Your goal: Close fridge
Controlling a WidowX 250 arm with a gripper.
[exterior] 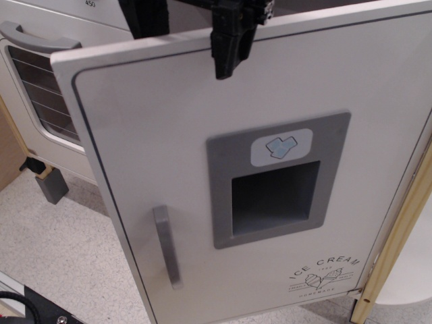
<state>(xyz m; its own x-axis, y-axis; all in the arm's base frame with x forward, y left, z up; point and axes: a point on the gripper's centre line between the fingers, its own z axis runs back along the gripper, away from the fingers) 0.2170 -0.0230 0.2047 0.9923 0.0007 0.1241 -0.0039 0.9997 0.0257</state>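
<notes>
The white fridge door (155,135) fills most of the view, seen nearly face-on and still well open at its left edge. It carries a grey recessed dispenser panel (277,182), a grey vertical handle (167,246) and an "ICE CREAM" logo (324,273). My black gripper (185,47) is at the door's top edge with its fingers apart. The right finger (228,47) hangs over the front face. The left finger (145,17) stands behind the top edge. The fridge's inside is hidden.
The windowed oven door (40,88) with its horizontal grey handle (34,37) is at the left. A wooden frame post (398,223) runs along the right. A grey block (52,183) sits on the speckled floor (61,250). Black equipment (34,307) is at the bottom left.
</notes>
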